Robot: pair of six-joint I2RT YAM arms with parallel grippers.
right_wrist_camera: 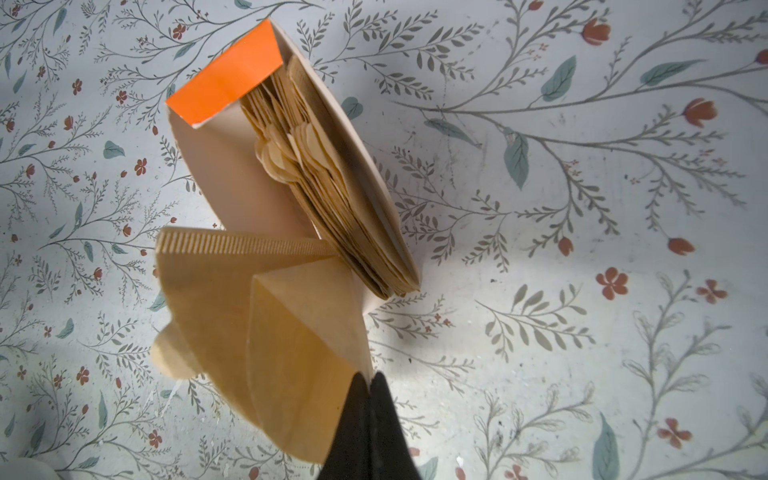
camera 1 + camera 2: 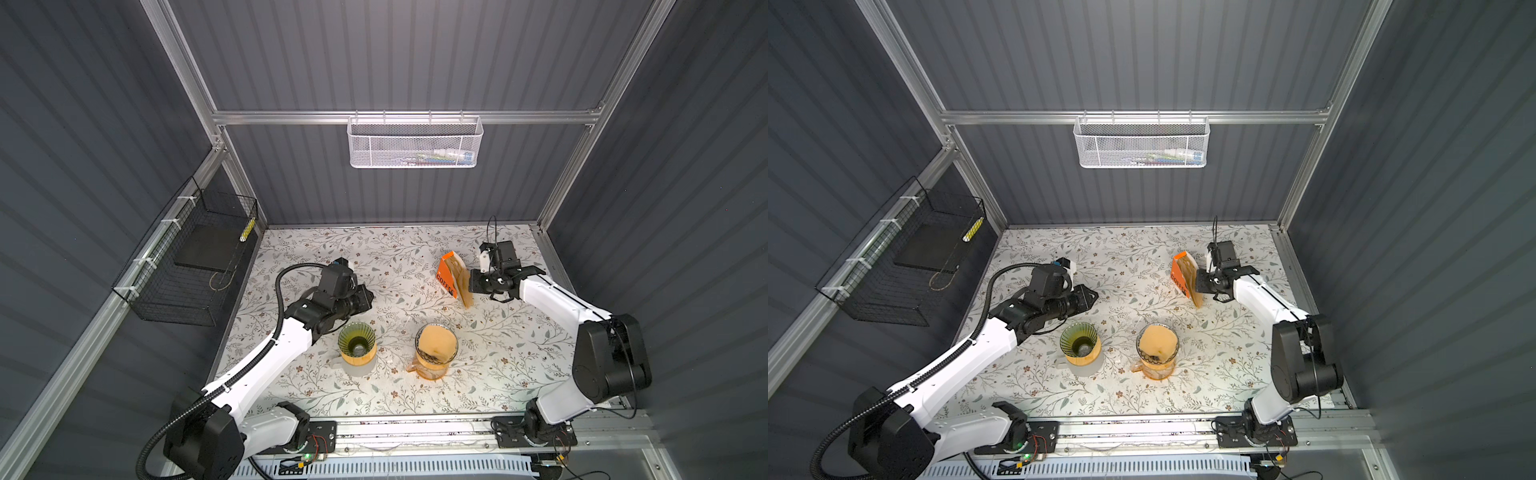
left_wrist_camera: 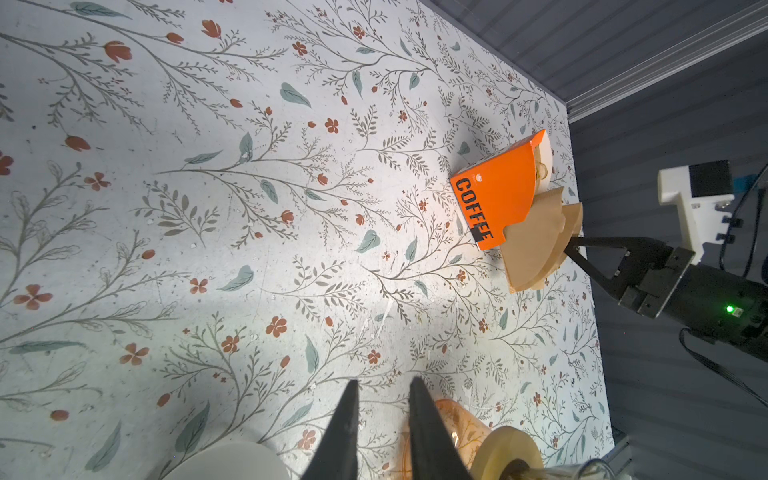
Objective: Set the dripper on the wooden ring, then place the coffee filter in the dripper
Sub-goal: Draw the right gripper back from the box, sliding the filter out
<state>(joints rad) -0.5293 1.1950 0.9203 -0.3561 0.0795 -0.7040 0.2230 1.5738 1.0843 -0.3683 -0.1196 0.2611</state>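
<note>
My right gripper (image 1: 369, 378) is shut on the edge of a brown paper coffee filter (image 1: 270, 324), which hangs just outside the open orange "COFFEE" box (image 1: 224, 79) holding several more. In both top views the filter (image 2: 465, 286) (image 2: 1196, 287) sits at the right gripper (image 2: 471, 282), back right. Whether one sheet or two is pinched I cannot tell. A green ribbed dripper (image 2: 356, 343) stands empty on a frosted cup, front centre-left. My left gripper (image 3: 382, 384) hovers behind it, narrowly open and empty.
An amber glass dripper on a carafe (image 2: 435, 353) stands right of the green one with a brown filter inside (image 2: 436, 341). A black wire basket (image 2: 187, 266) hangs on the left wall. On the back rail hangs a white mesh basket (image 2: 415, 143).
</note>
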